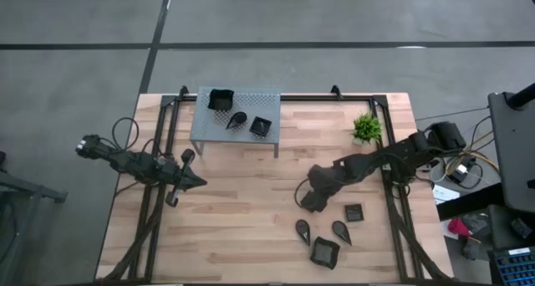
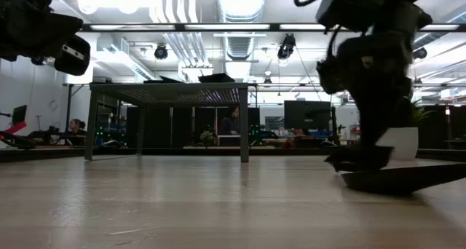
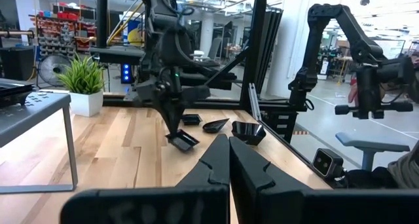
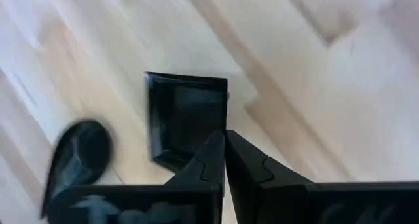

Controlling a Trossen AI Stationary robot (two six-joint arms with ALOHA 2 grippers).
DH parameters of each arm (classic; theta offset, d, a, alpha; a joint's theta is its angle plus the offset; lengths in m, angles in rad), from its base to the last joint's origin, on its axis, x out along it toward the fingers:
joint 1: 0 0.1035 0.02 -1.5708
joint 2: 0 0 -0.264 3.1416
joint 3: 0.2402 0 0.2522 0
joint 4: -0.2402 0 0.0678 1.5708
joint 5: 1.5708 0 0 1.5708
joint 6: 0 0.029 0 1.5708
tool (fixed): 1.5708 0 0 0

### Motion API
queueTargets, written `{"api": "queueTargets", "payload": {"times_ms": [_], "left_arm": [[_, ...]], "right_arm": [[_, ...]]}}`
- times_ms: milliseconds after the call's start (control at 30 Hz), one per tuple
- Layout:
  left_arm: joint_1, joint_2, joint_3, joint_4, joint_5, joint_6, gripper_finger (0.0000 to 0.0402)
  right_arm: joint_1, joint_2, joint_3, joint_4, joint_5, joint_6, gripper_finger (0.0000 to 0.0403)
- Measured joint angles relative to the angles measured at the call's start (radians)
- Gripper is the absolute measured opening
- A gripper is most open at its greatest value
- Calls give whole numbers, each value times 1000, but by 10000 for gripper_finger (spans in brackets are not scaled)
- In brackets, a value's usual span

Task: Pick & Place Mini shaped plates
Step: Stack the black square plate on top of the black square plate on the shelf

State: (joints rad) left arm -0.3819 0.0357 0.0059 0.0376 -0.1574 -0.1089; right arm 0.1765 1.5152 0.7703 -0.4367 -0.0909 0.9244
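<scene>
The wooden table (image 1: 251,202) carries a grey perforated stand (image 1: 238,119) at its far side, with three black mini plates (image 1: 238,117) on top. Four more mini plates lie loose near the right arm (two teardrops (image 1: 322,229) among them). The right gripper (image 4: 224,160) is down at the table, its fingers pinched together on the rim of a square plate (image 4: 186,116). The left gripper (image 3: 229,160) waits at the table's left edge, fingers pressed together, empty.

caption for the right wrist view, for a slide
Right gripper, fingers shut on a square black plate, a teardrop plate beside it.
</scene>
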Motion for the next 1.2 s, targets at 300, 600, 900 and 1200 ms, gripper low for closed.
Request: {"api": "queueTargets", "payload": {"times_ms": [300,600,900,1200], "left_arm": [[0,0,0,0,0,0,0],[0,0,0,0,0,0,0],[0,0,0,0,0,0,0],[0,0,0,0,0,0,0]], "right_arm": [[-109,-8,127,-13,-54,-171,8],[-240,-8,340,-91,-95,-385,8],[-407,23,606,-274,-101,-603,8],[-497,191,869,-433,-162,-756,8]]}}
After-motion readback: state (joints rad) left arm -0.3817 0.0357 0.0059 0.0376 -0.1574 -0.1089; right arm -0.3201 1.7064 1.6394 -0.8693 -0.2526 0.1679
